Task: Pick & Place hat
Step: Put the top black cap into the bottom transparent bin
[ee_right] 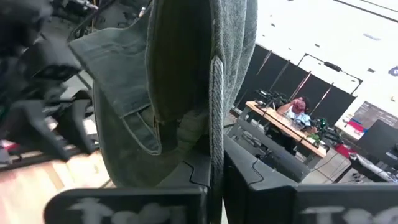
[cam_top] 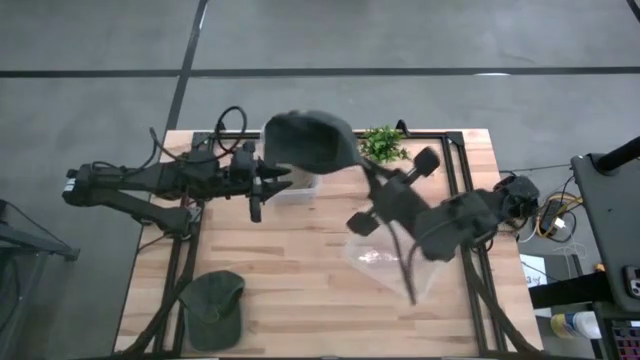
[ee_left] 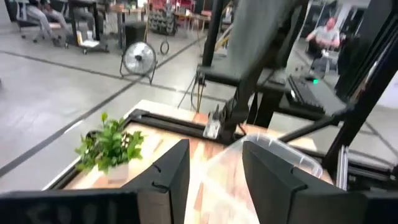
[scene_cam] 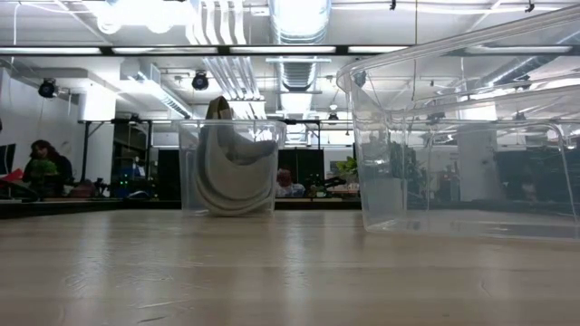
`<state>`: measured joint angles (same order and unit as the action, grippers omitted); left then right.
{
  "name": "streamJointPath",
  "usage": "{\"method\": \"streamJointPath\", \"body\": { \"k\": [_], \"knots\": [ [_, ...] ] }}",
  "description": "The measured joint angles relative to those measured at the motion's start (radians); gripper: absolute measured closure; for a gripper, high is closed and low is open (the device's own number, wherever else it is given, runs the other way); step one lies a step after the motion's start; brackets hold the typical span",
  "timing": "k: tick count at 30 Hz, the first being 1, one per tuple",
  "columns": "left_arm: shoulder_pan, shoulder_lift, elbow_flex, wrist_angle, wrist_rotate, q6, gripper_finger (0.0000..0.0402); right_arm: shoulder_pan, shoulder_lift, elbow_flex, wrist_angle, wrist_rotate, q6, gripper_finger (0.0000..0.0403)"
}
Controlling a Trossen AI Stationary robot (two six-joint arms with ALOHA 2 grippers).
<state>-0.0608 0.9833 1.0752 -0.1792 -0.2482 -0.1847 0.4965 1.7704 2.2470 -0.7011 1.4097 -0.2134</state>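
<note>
High view: right gripper [cam_top: 362, 166] clamped on a grey hat [cam_top: 312, 142], held in the air over the far edge of the table [cam_top: 300, 290]. Hat brim pinched between the fingers [ee_right: 200, 169] in the right wrist view, cloth hanging broad ahead of them and blocking most of the scene beyond. Small clear bin [cam_top: 297, 186] just under and beside the hat, partly covered by it. Plant [cam_top: 382, 144] right behind the gripper, at the table's far edge. Larger clear bin [cam_top: 392, 262] below the right arm, half hidden by the arm. Left gripper [cam_top: 254, 188] level with the small bin, just to its side, jaws partly open, nothing between them. Second hat [cam_top: 214, 307], green, well apart from both grippers, at the near left corner. Low view: grey cloth [scene_cam: 233, 172] seen through the small bin's walls; cannot tell whether inside or behind. People far off in the room, blurred.
</note>
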Motion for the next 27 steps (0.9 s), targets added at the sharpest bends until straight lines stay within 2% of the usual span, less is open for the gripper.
{"method": "streamJointPath", "body": {
  "k": [4, 7, 11, 18, 23, 27],
  "knots": [
    [-0.001, 0.0, 0.0, -0.057, 0.003, -0.006, 0.026, 0.002, -0.043, 0.018, -0.017, -0.011, -0.02, 0.0394],
    [-0.003, 0.0, 0.0, -0.085, 0.005, -0.028, 0.026, 0.002, -0.096, 0.02, -0.123, -0.13, 0.086, 0.0394],
    [-0.003, -0.004, 0.0, -0.112, 0.006, -0.031, 0.026, -0.029, -0.173, 0.02, -0.399, -0.396, 0.438, 0.0394],
    [-0.003, -0.018, 0.0, -0.157, 0.056, -0.051, 0.0259, -0.053, -0.243, 0.02, -0.857, -0.587, 0.958, 0.0394],
    [-0.003, -0.021, 0.0, -0.16, 0.087, -0.062, 0.0259, -0.057, -0.269, -0.024, -0.843, -0.815, 1.033, 0.0393],
    [-0.003, -0.021, 0.0, -0.16, 0.095, -0.078, 0.0259, -0.057, -0.266, -0.066, -0.868, -0.904, 1.111, 0.0392]
  ]
}}
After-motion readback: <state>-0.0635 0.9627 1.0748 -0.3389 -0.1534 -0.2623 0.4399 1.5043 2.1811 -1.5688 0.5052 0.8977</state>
